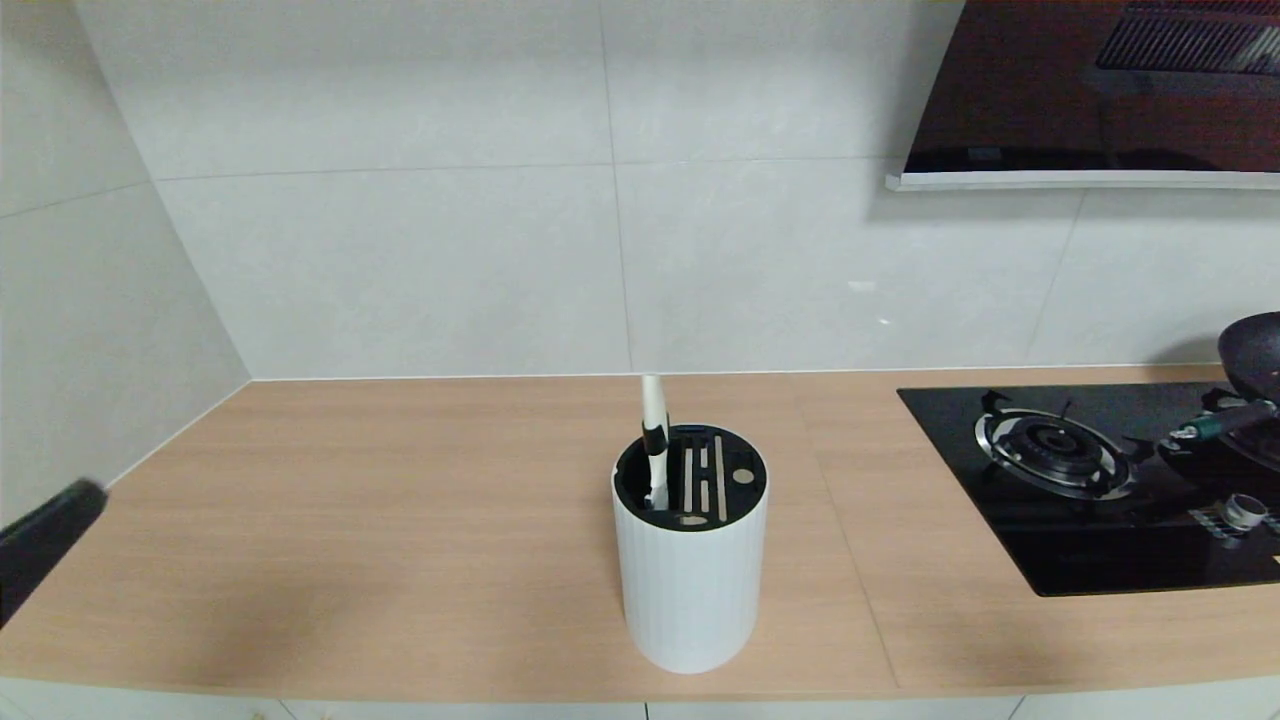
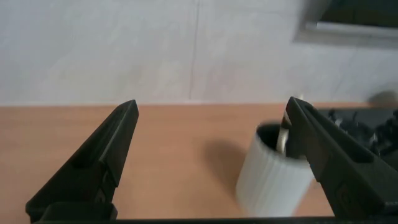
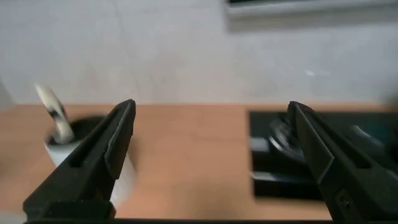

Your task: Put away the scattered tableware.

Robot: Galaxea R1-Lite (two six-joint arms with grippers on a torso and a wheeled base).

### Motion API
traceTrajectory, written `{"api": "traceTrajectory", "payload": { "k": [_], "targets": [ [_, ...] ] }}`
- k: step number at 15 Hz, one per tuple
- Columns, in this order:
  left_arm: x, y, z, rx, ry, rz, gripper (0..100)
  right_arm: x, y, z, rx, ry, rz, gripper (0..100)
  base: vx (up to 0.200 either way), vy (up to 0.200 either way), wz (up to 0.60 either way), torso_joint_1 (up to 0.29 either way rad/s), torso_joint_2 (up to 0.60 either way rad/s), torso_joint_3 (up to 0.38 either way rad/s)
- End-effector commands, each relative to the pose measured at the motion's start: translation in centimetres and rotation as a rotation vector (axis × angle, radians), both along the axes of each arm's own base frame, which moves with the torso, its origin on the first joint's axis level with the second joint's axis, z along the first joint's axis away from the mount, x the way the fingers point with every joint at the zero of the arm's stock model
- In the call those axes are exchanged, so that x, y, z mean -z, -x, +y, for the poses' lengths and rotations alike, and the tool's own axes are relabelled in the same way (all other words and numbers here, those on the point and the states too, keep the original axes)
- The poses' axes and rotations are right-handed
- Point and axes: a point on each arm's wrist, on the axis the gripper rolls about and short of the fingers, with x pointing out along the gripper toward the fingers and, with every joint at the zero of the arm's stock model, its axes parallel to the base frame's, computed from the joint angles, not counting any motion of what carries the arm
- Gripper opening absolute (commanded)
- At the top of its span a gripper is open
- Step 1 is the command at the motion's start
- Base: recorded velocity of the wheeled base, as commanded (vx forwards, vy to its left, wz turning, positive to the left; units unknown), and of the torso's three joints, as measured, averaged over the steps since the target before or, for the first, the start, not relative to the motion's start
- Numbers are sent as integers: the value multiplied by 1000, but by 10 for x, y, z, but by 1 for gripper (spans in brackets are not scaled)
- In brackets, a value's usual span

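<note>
Head view: holder (image 1: 690, 580) stands on the tabletop (image 1: 400, 520), 6 o'clock of frame centre, near the front edge. One utensil (image 1: 654, 430) is upright in its open slot on the 9 o'clock side, handle up; reads as stowed.

Stove (image 1: 1090, 480) is at 3 o'clock of the holder, well apart, with a pan (image 1: 1250, 355) on its far burner. Neither blocks the holder, I'd judge.

Left wrist view: left hand (image 2: 211, 106) is spread and carrying nothing, with the holder (image 2: 273, 180) beyond one finger.

Right wrist view: right hand (image 3: 211, 104) is spread and carrying nothing. Holder (image 3: 62, 146) and utensil (image 3: 53, 109) sit past one finger, the stove (image 3: 280, 155) past the other.
</note>
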Motion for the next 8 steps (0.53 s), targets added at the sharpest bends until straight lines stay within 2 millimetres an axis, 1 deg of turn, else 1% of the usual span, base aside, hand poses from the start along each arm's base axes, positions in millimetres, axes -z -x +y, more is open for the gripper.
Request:
{"api": "traceTrajectory", "payload": {
  "k": [1,2,3,4,5,6,8],
  "targets": [
    [30,69,20,-73,15,-84,100,23,54,-15,89,-33,-76,100,0,0,0,0,0,0],
    [36,76,21,-80,13,-86,100,23,53,-16,131,-53,-70,100,0,0,0,0,0,0],
    [44,86,22,-96,11,-91,100,21,53,-15,235,-72,-71,100,0,0,0,0,0,0],
    [53,91,22,-119,0,-78,100,24,51,-11,244,-55,-56,100,0,0,0,0,0,0],
    [56,89,21,-152,-17,-63,100,30,48,-10,237,-44,-34,100,0,0,0,0,0,0],
    [53,90,20,-198,-18,-79,100,39,44,-7,294,-37,-3,100,0,0,0,0,0,0],
    [55,91,15,-278,-42,-83,100,48,41,-5,339,-33,28,100,0,0,0,0,0,0]
  ]
}}
